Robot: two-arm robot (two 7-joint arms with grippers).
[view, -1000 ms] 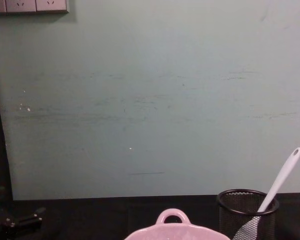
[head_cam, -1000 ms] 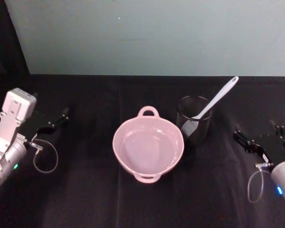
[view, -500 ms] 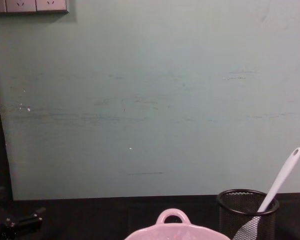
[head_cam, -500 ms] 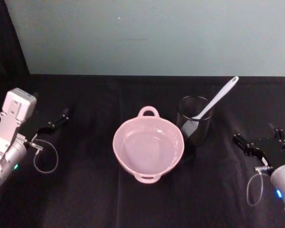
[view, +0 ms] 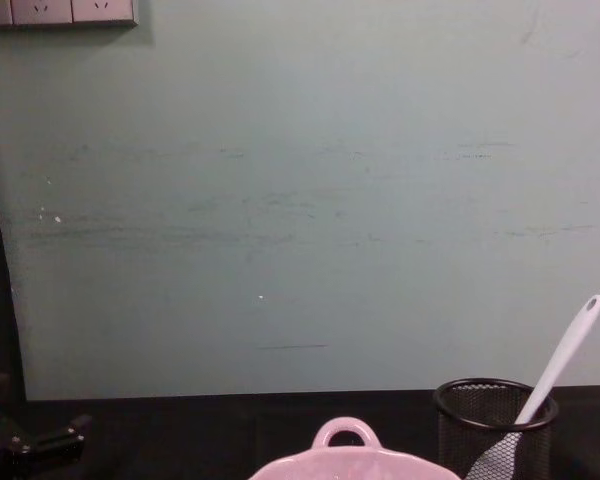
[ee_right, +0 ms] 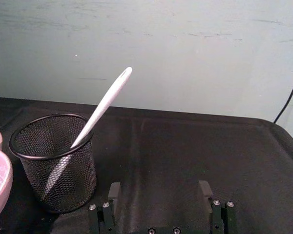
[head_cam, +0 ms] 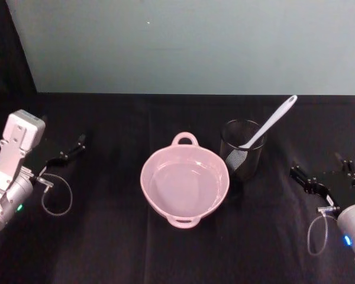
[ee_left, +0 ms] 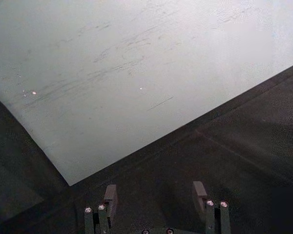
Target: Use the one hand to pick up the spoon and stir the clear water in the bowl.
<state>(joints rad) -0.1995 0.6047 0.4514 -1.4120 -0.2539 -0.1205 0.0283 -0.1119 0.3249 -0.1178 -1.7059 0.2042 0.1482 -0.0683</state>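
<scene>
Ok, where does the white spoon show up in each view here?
Head: spoon right of centre, leaning in the mesh cup.
Chest: spoon at lower right, in the cup.
Right wrist: spoon at left, in the cup.
Left wrist: not there.
Shared landmark: the mesh cup beside the pink bowl.
</scene>
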